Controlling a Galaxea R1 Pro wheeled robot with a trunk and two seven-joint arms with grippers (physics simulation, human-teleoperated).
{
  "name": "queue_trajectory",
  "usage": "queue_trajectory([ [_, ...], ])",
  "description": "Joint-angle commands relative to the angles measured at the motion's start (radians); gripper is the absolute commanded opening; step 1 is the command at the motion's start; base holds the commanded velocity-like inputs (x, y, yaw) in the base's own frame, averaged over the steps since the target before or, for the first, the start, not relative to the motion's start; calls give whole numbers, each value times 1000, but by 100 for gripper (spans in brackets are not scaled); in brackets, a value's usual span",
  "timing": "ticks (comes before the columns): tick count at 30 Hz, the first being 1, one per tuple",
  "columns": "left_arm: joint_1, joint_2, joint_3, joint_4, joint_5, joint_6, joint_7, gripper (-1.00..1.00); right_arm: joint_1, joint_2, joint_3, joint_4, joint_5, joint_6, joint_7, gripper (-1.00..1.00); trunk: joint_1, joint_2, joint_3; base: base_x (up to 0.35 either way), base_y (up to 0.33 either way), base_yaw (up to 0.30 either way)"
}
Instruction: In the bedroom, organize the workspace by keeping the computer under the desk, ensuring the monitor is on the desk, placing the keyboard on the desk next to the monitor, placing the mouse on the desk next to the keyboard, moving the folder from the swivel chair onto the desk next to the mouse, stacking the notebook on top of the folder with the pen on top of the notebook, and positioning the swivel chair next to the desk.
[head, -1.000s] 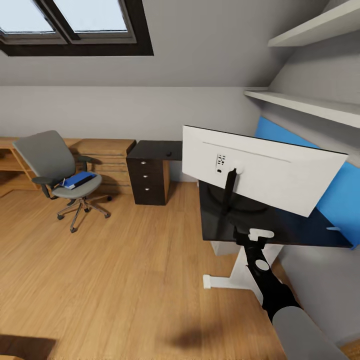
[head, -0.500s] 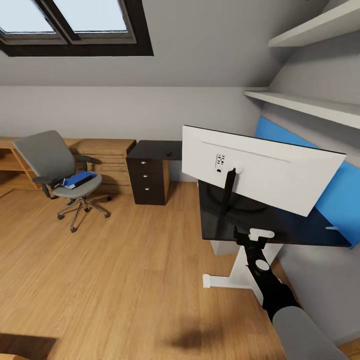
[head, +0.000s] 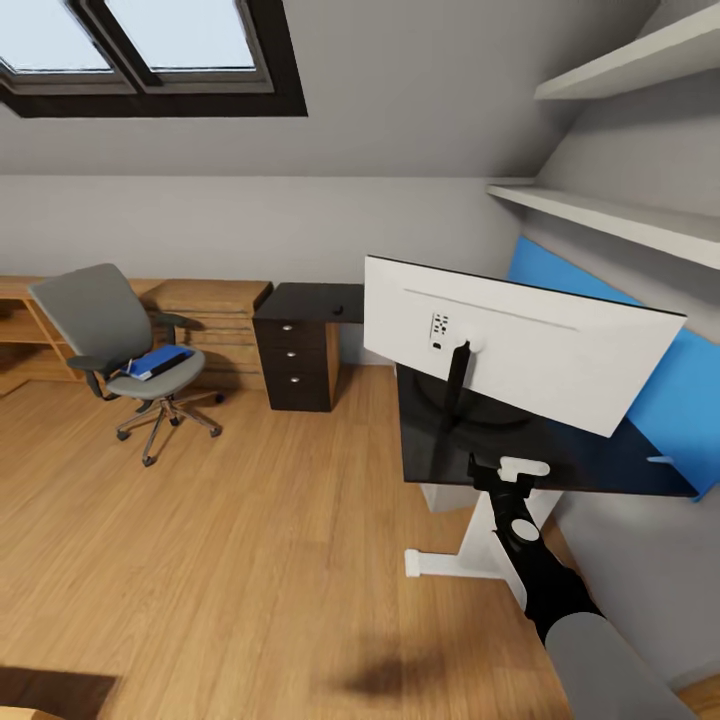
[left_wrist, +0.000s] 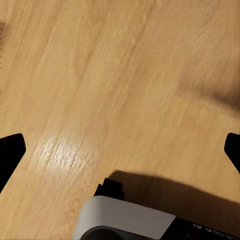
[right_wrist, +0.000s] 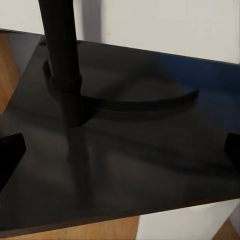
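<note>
The monitor (head: 520, 345) stands on the glossy black desk (head: 560, 450) at right of centre, white back showing. The right tool (head: 497, 478) hovers at the desk's near edge, fingers apart and empty. The left tool (left_wrist: 120, 150), also spread, faces the wooden floor (left_wrist: 100, 75). At left, the blue folder (head: 158, 360) lies on the swivel chair (head: 120, 350).

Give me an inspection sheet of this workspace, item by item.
Surface: desk, glossy black top, white leg, drawer unit at its far end.
Job's things: monitor upright on the desk, white back toward the camera; folder lying on the swivel chair, which stands apart from the desk.
Clutter: nothing seen.
Grippers: right end effector at the desk's near edge, open and empty; left end effector open over bare wooden floor.
Cables: nothing seen.
Surroundings: skylight, wall shelves, light wooden cabinets, blue wall panel.
</note>
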Motion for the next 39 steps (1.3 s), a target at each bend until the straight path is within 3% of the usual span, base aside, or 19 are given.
queue_trajectory([
  [1,-1,0,-3,1,3,-3,3,100,-1,0,1,1,-4,-3,-2,100,-4,7,2,0,0,0],
  [13,-1,0,-3,1,3,-2,3,100,-1,1,-5,-6,-6,16,-13,100,-50,91,40,0,0,0],
  [20,-1,0,-3,1,3,-2,2,100,-1,0,-7,-11,-7,103,-20,100,-77,140,62,0,0,0],
  [30,-1,-2,-3,8,3,-2,-6,100,-1,-3,-56,-47,-6,174,-21,100,-115,210,93,0,0,0],
  [39,-1,-2,-3,11,3,-3,-6,100,-1,-8,-67,-55,-4,179,-22,100,-150,273,121,0,0,0],
])
